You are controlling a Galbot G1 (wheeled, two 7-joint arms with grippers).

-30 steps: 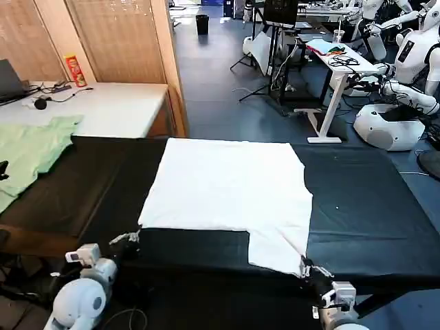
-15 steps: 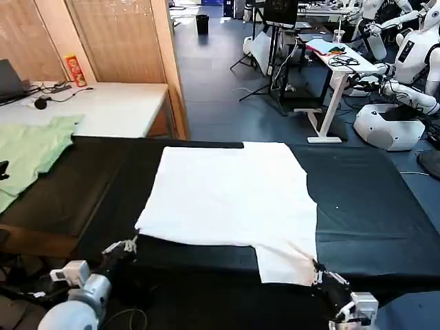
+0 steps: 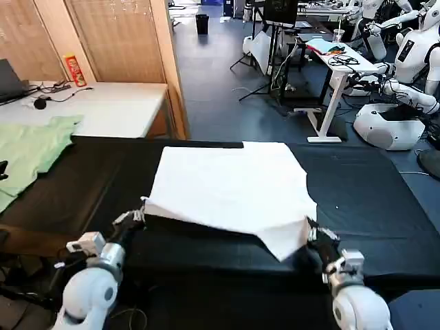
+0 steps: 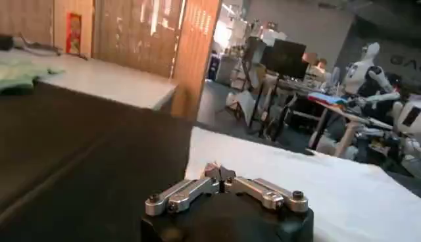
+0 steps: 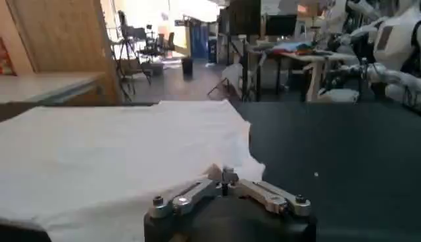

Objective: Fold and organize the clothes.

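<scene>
Two end effectors pinch the near side edge of the T-shirt (image 3: 230,189), one at each near corner, so you can carry that edge up and over toward the far edge in one even fold. Left end effector (image 3: 137,216) is clenched on the near-left corner; the left wrist view shows its fingers (image 4: 220,174) closed together on a small tuft of white cloth. Right end effector (image 3: 311,232) is clenched on the near-right corner, where the cloth hangs in a drooping point; the right wrist view shows its fingers (image 5: 227,176) shut on the fabric too.

T-shirt lies plain side up on the black surface (image 3: 371,199), far edge flat near the back, near edge raised off the surface and sagging between the two grips. No print is visible on this side. Green garment (image 3: 31,151) sits well apart on the left, untouched.

Pose: both arms reach forward low from the near edge of the surface, wrists roughly level, pointing away from the body, each at its own side of the shirt. Judged from this, the first fold is under way, and you need to keep both grips level, or the edge will skew.
</scene>
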